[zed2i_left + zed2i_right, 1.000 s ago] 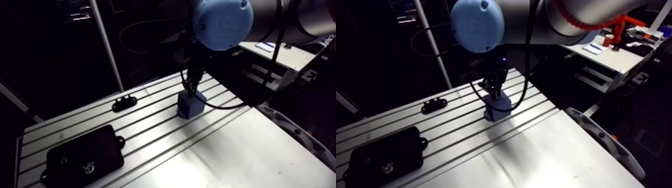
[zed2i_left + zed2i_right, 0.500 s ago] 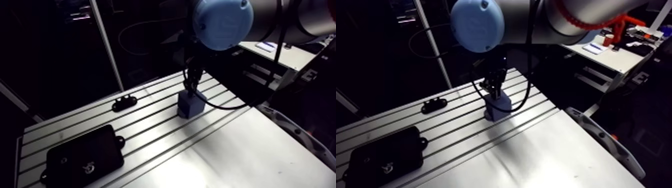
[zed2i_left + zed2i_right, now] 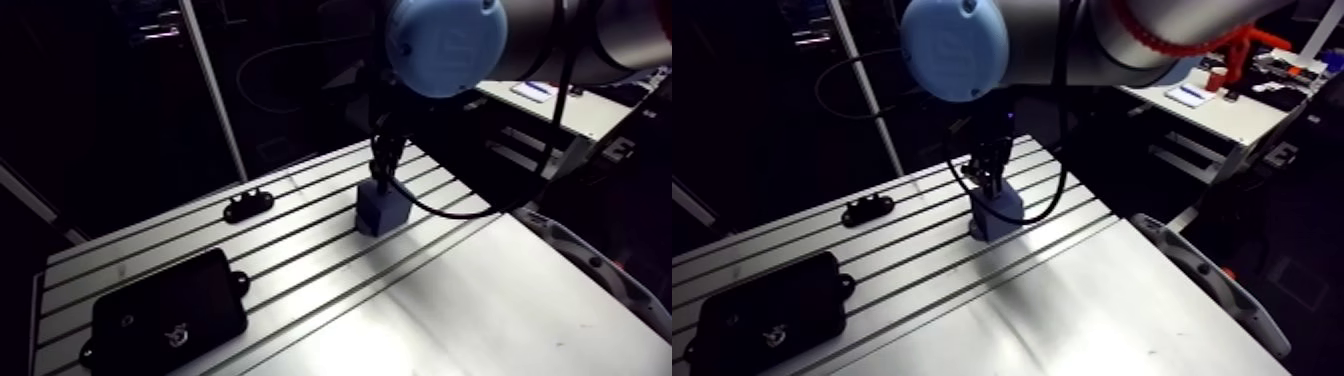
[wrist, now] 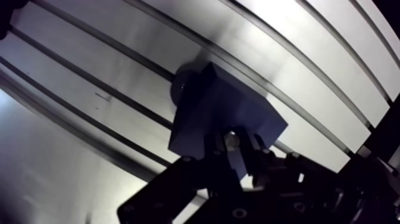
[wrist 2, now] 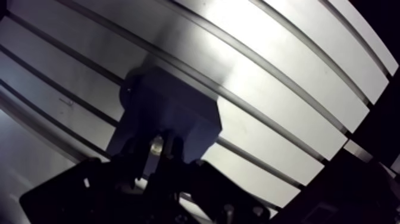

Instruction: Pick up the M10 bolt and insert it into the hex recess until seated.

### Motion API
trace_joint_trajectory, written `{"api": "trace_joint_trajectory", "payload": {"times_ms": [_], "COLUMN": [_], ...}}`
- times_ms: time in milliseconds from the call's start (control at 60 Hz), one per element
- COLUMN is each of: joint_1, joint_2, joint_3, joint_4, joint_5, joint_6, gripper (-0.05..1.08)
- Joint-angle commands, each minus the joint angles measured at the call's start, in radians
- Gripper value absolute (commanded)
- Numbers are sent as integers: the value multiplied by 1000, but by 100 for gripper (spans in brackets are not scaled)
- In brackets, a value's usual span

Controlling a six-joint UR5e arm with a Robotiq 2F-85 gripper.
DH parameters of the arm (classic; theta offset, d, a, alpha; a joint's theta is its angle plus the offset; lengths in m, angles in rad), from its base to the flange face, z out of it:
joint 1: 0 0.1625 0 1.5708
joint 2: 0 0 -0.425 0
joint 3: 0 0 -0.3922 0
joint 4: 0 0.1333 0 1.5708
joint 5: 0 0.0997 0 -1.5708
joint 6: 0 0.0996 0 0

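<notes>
Claw (image 4: 232, 152) pinching the bolt (image 4: 231, 140) over the blue block (image 3: 380, 210), black box (image 3: 170, 315) at its eight o'clock.

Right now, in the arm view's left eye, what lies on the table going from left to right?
Large black plate → small black bracket → blue-grey block.

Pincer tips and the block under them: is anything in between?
Yes. In the wrist view a small shiny metal piece, apparently the bolt, sits gripped in the pincer, just over the block.
</notes>
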Motion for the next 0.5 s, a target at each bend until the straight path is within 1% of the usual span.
{"api": "trace_joint_trajectory", "payload": {"times_ms": [17,67,83,167,183,200,217,233,250,500], "joint_1": [1,1,1,1,1,1,0,0,0,-4], "joint_2": [1,1,1,1,1,1,1,1,0,-5], "joint_3": [-1,0,0,-1,-2,-2,-4,-4,-8,-27], "joint_4": [5,5,5,4,2,2,2,2,2,14], "joint_5": [-2,-3,-5,-6,-9,-9,-9,-9,-8,-5], "joint_6": [-5,-7,-5,-5,-5,-5,-4,-4,-4,2], "gripper": [67,66,62,57,51,51,44,44,41,40]}}
